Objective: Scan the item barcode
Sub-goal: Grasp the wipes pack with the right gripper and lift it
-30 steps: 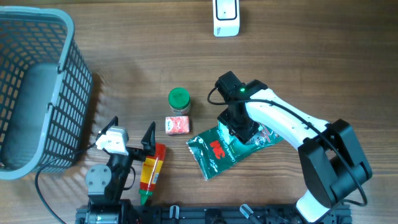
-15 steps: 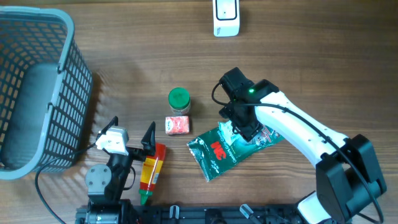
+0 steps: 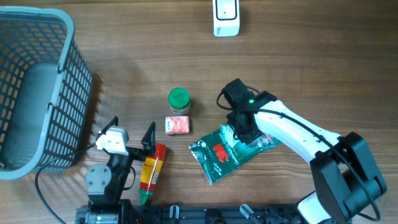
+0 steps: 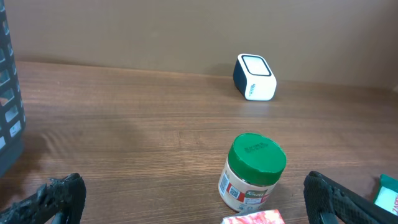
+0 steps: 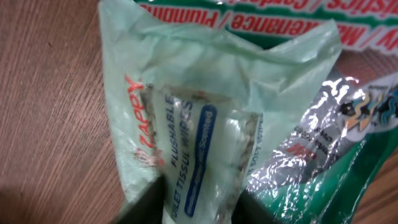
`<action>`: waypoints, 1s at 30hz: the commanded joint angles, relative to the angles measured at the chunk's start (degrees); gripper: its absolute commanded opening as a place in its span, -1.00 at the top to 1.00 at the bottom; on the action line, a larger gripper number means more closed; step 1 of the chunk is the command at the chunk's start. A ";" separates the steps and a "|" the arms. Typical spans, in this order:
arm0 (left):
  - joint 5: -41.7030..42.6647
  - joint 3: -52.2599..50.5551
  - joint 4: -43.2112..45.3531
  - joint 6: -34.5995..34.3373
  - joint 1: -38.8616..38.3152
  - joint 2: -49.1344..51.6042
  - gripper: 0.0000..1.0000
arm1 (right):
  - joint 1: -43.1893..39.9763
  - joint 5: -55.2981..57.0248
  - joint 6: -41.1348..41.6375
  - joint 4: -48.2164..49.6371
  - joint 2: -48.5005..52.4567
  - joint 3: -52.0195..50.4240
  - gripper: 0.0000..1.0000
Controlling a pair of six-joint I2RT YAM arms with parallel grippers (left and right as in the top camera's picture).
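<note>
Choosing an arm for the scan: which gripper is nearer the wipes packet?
Right. The right gripper is on the wipes packet, fingers either side of it. The left gripper sits open beside the red bottle, far to the packet's left.

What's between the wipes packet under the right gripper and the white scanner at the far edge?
Nothing visible. Only bare table lies between the wipes packet and the scanner; the green-lidded jar stands off to the left.

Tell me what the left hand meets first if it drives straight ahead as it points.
Probably nothing on the table; it would pass above the red packet, just right of the left hand's midline, with the green-lidded jar right behind it; depth is hard to judge.
</note>
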 commanded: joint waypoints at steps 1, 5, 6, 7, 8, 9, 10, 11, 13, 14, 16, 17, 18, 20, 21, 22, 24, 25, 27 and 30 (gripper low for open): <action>-0.57 -0.09 -0.42 1.14 -0.22 -0.13 -1.00 | -0.24 3.80 0.48 -0.68 -0.02 -1.07 0.84; -0.57 -0.09 -0.42 1.14 -0.22 -0.13 -1.00 | -0.24 4.46 -0.15 -0.66 -0.02 -1.07 0.60; -0.57 -0.09 -0.42 1.14 -0.22 -0.13 -1.00 | -0.24 4.46 -0.70 -0.59 -0.02 -1.07 0.38; -0.57 -0.09 -0.42 1.14 -0.22 -0.13 -1.00 | -0.24 4.50 -0.94 -0.57 -0.02 -1.07 0.24; -0.57 -0.09 -0.42 1.14 -0.22 -0.13 -1.00 | -0.24 4.74 -0.96 -0.61 -0.02 -1.07 0.20; -0.57 -0.09 -0.42 1.14 -0.22 -0.13 -1.00 | -0.24 5.14 -0.94 -0.66 -0.02 -1.07 0.19; -0.57 -0.09 -0.42 1.14 -0.22 -0.13 -1.00 | -0.24 6.05 -0.96 -0.66 -0.02 -1.07 0.20; -0.57 -0.09 -0.42 1.14 -0.22 -0.13 -1.00 | -0.24 6.84 -0.98 -0.68 -0.02 -1.07 0.38; -0.57 -0.09 -0.42 1.14 -0.22 -0.13 -1.00 | -0.24 8.04 -1.03 -0.83 -0.02 -1.14 0.62; -0.57 -0.09 -0.42 1.14 -0.22 -0.13 -1.00 | -0.24 8.33 -1.01 -0.87 -0.02 -1.18 0.82; -0.57 -0.09 -0.42 1.14 -0.22 -0.13 -1.00 | -0.24 8.31 -1.57 -0.87 -0.02 -1.18 0.91; -0.57 -0.09 -0.44 1.14 -0.22 -0.13 -1.00 | -0.24 8.31 -2.51 -0.61 -0.02 -1.18 0.91; -0.57 -0.09 -0.42 1.14 -0.22 -0.13 -1.00 | -0.24 8.28 -4.98 0.02 -0.02 -1.18 0.91; -0.57 -0.09 -0.42 1.14 -0.22 -0.13 -1.00 | -0.24 7.23 -10.60 1.86 -0.09 -1.11 0.91; -0.57 -0.09 -0.42 1.14 -0.22 -0.13 -1.00 | -0.24 6.32 -13.57 3.10 -0.11 -0.94 0.91; -0.57 -0.09 -0.42 1.14 -0.22 -0.13 -1.00 | -0.24 5.49 -15.96 3.87 -0.26 -0.61 0.91; -0.57 -0.09 -0.42 1.14 -0.22 -0.13 -1.00 | -0.24 2.34 -23.15 5.60 -0.90 0.66 0.91; -0.57 -0.09 -0.42 1.14 -0.22 -0.13 -1.00 | -0.24 0.17 -27.08 6.16 -1.53 1.42 0.91; -0.57 -0.09 -0.42 1.14 -0.22 -0.13 -1.00 | -0.24 -5.40 -35.65 7.04 -4.22 3.21 0.91; -0.57 -0.09 -0.42 1.14 -0.22 -0.13 -1.00 | -0.24 -14.58 -46.51 9.33 -9.97 4.48 0.91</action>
